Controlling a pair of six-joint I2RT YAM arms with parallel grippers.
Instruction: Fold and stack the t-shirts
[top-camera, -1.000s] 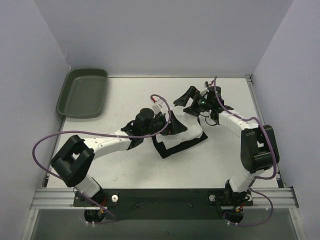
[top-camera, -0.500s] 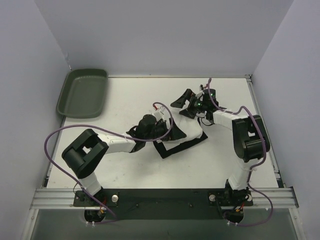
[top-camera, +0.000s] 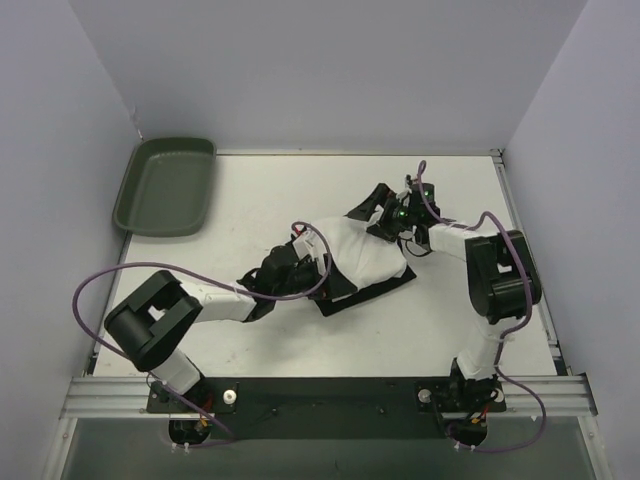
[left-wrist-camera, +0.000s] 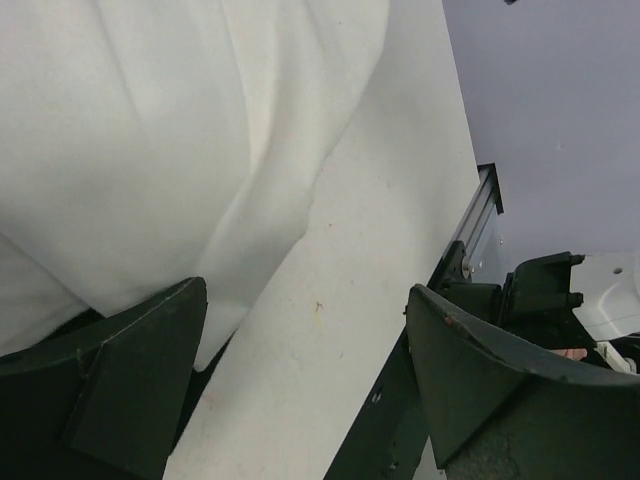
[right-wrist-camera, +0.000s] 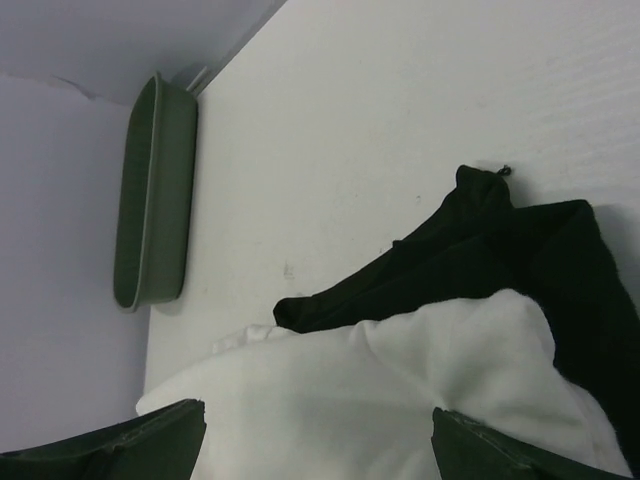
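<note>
The left gripper (left-wrist-camera: 305, 300) has its jaws spread wide with nothing between them. In its wrist view the two dark fingers fill the lower corners, and the gap shows only the edge of the white t-shirt (top-camera: 365, 250) and a strip of bare table (top-camera: 250, 190). The right gripper (right-wrist-camera: 320, 415) is spread just as wide and also holds nothing. Its fingers sit low in its own frame, with white cloth just beyond them. Whether any finger touches the cloth cannot be told.

In the overhead view both grippers sit at one pile in the centre of the frame, the left at the pile's left edge and the right at its upper right edge. The white t-shirt lies as a rumpled, roughly rectangular bundle on top of the black t-shirt (top-camera: 352, 297). The black one shows as a dark border along the pile's lower edge. In the right wrist view it also pokes out unevenly past the white cloth, on the right of the frame. The dark green tray (top-camera: 165, 185) stands well apart in the upper left.

Both shirts appear gathered into one stack, white over black, so most of the task looks done. What seems left is tidying: the white cloth has soft ridges and the black edges stick out. How neatly the black shirt is folded is hidden.
</note>
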